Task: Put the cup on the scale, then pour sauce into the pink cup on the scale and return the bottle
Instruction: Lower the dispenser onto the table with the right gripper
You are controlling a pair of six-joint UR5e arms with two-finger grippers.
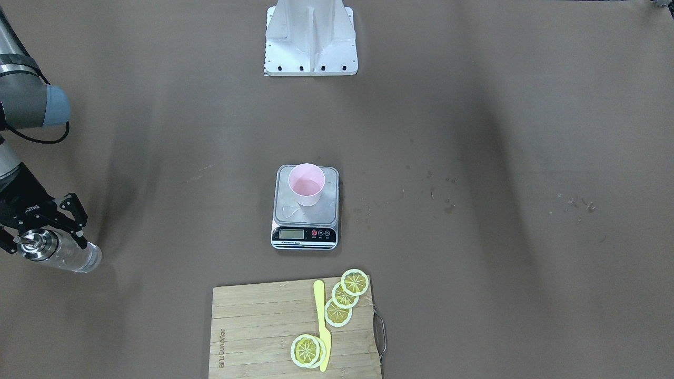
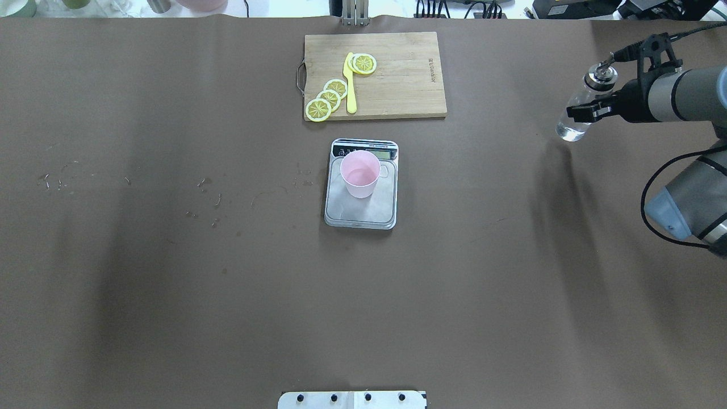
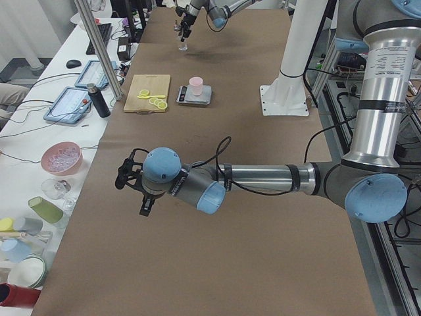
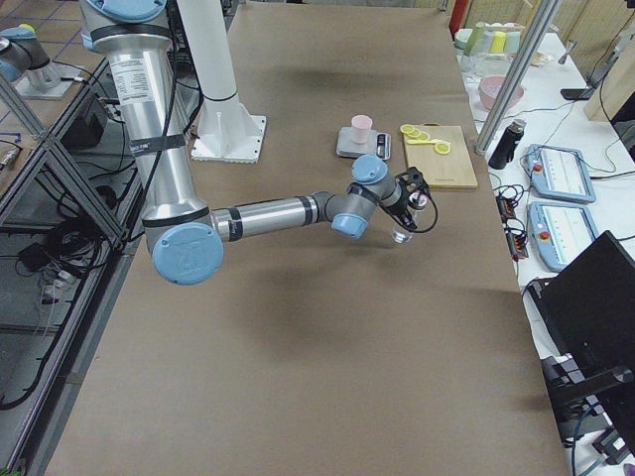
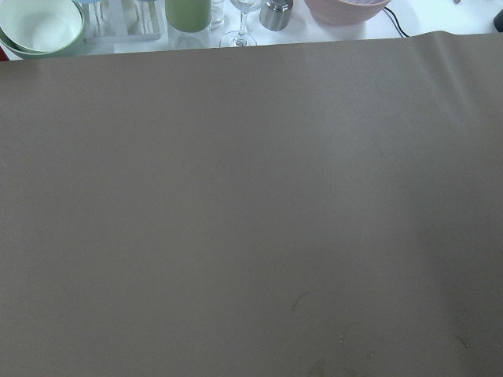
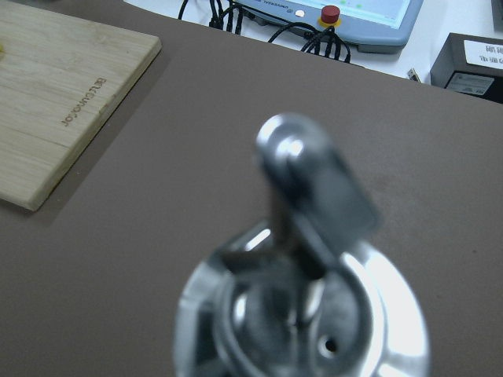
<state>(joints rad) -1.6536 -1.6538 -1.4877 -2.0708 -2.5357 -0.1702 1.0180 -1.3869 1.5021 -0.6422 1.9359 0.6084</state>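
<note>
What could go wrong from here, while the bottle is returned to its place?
1. The right fingers hold the bottle, and it looks tilted; if it is set down like this, it may tip over and spill.
2. A wet patch lies on the scale beside the cup; it may add to the reading.

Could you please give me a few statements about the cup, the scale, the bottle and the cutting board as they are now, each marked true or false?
1. The cup stands upright on the scale. True.
2. The right gripper is empty. False: it is shut on the bottle.
3. The bottle stands on the scale beside the cup. False: it is held well off to one side, apart from the scale.
4. A yellow knife lies on the cutting board with the lemon slices. True.
</note>
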